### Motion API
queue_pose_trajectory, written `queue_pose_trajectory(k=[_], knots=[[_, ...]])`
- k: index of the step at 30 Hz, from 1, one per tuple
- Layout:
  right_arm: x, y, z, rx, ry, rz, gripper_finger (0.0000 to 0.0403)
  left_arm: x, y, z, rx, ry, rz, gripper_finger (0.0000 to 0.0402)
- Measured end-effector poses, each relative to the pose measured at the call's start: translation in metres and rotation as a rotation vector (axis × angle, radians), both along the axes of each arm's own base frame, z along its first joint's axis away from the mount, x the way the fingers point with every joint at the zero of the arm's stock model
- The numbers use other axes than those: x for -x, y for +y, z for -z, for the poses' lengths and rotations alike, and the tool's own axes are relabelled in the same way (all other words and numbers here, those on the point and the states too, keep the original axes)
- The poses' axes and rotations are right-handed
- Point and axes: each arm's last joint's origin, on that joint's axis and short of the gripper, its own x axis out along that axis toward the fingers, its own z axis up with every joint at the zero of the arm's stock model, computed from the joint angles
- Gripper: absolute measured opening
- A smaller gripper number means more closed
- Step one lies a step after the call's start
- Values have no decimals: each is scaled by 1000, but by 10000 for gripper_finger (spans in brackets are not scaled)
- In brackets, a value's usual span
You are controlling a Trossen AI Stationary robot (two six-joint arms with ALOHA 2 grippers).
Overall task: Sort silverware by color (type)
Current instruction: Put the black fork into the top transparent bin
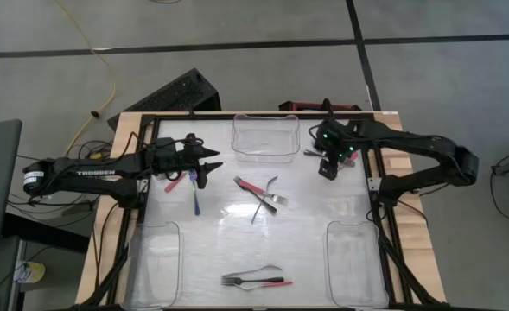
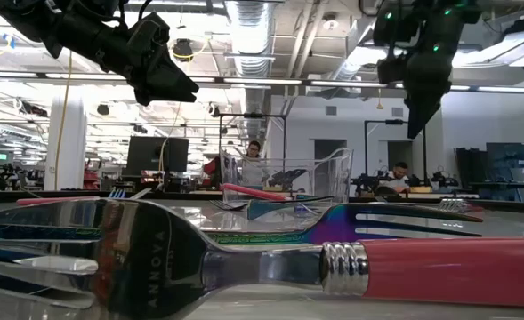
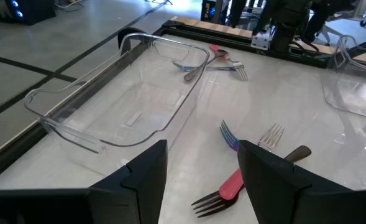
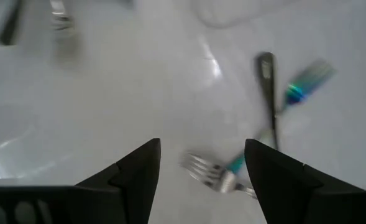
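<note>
The silverware lies in several groups on the white table. A red-handled fork and grey pieces cross at mid-table (image 1: 258, 194). Forks and a red-handled piece lie at the near edge (image 1: 254, 279), looming close in the low view (image 2: 422, 267). A teal-handled piece (image 1: 195, 199) and a pink one (image 1: 174, 183) lie under the left arm. More pieces lie by the far bin (image 1: 314, 153). My left gripper (image 1: 209, 166) (image 3: 201, 168) hovers open left of the middle group. My right gripper (image 1: 327, 169) (image 4: 201, 165) hangs open above a teal-handled fork (image 4: 223, 174) and a dark utensil (image 4: 268, 87).
Three clear plastic bins sit on the table: one at the far edge (image 1: 265, 138) (image 3: 108, 99), one at the near left corner (image 1: 155, 259), one at the near right corner (image 1: 353, 259). A black frame (image 1: 377, 186) borders the table. People show in the room beyond (image 2: 254, 160).
</note>
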Motion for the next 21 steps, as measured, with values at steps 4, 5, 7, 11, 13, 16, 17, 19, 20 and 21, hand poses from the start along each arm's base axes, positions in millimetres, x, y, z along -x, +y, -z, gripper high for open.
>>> queue_pose_trajectory(k=[4, 5, 7, 11, 13, 16, 17, 19, 20, 21], knots=[[-7, -25, 4, -23, 187, 20, 258, 0, 0, 0, 0, 0, 0, 181], [-10, -32, 6, -22, 252, 20, 258, 0, 0, 0, 0, 0, 0, 181], [-14, -45, 14, -41, 379, 12, 258, 0, 0, 0, 0, 0, 0, 181], [-14, -64, 42, -122, 518, 5, 258, 0, 0, 0, 0, 1, 0, 181], [-11, -69, 55, -154, 559, 24, 258, 0, 0, 0, 0, 1, 0, 181], [-7, -78, 67, -144, 587, 76, 258, 0, 0, 0, 0, 1, 0, 181], [-6, -79, 70, -146, 589, 85, 258, 0, 0, 0, 0, 1, 0, 181], [-3, -81, 74, -145, 588, 97, 258, 0, 0, 0, 0, 1, 0, 181], [-2, -81, 76, -146, 587, 100, 258, 0, 0, 0, 0, 2, 0, 181], [-2, -81, 77, -145, 586, 102, 258, 0, 0, 0, 0, 2, 0, 181]])
